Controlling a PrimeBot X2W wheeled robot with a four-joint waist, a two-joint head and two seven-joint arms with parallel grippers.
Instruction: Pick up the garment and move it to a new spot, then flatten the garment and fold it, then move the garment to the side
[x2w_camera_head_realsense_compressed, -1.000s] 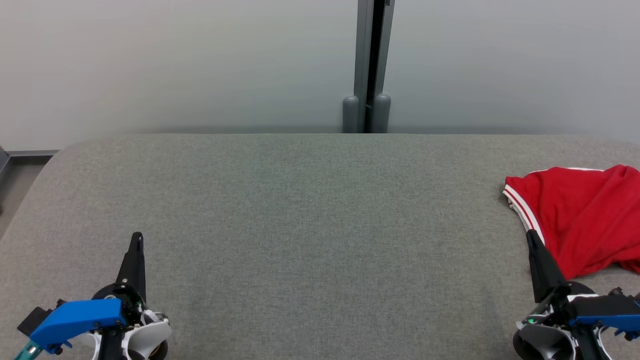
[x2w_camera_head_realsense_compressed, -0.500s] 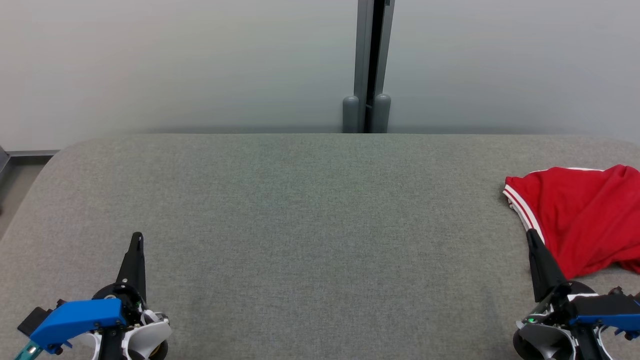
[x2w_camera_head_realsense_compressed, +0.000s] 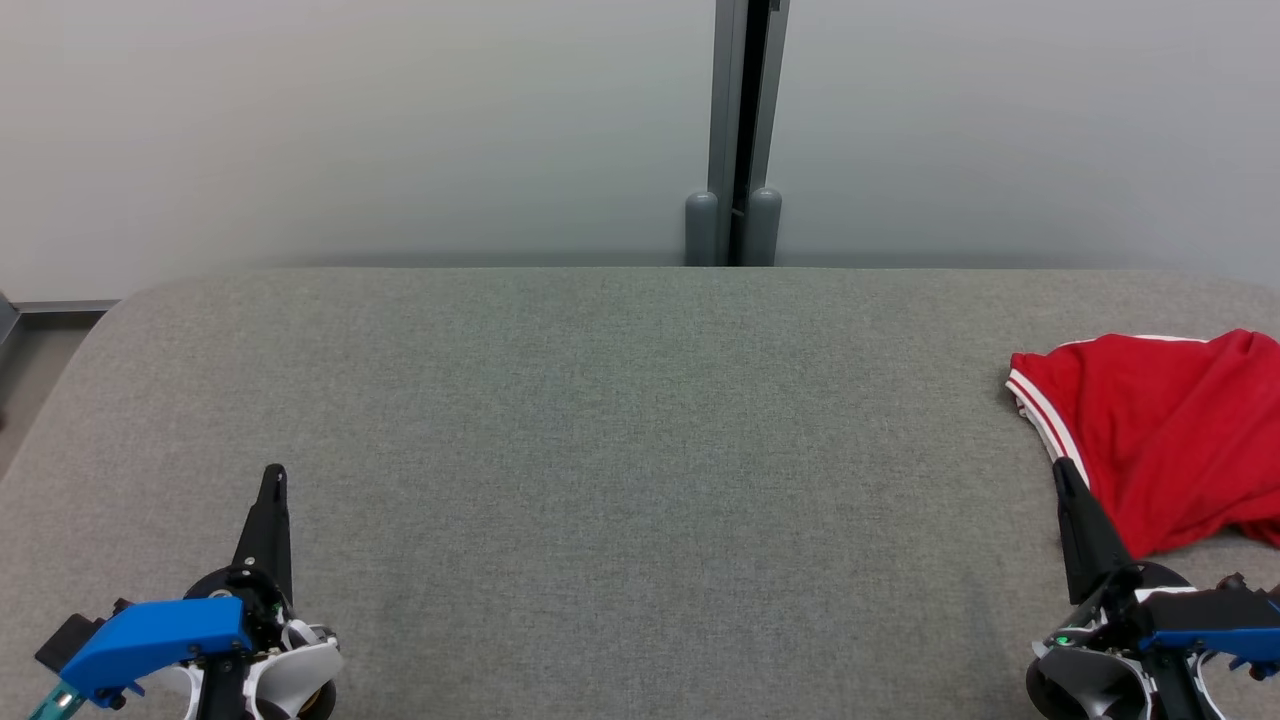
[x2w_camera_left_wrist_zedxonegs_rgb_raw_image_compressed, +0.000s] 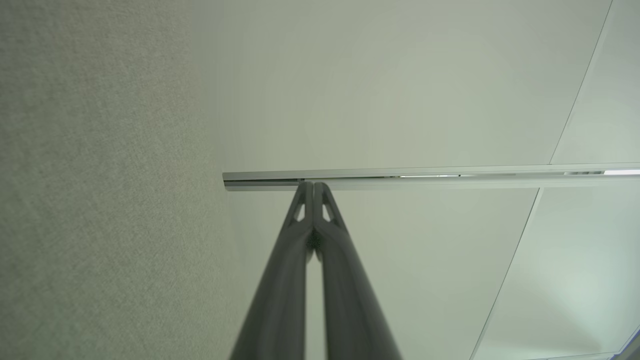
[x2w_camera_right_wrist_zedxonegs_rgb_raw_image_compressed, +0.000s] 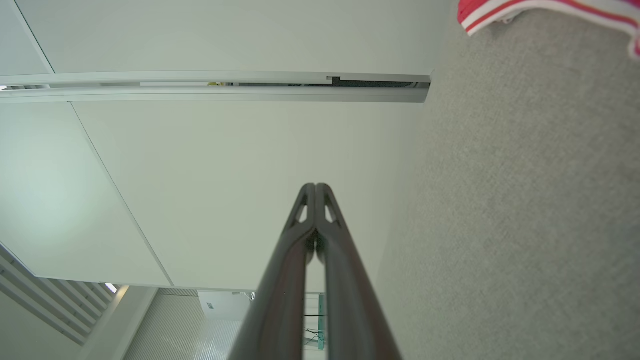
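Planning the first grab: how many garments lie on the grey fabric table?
1. A crumpled red garment with white-striped trim lies at the table's right edge, beside the right gripper; it runs off frame, so more may be hidden.

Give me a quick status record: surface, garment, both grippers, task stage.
surface: grey fabric-covered table
garment: red garment, white-striped hem, crumpled at the table's right side, cut off by the frame
left gripper: shut, empty, lower left
right gripper: shut, empty, tip near the garment's edge
stage: garment not yet picked up
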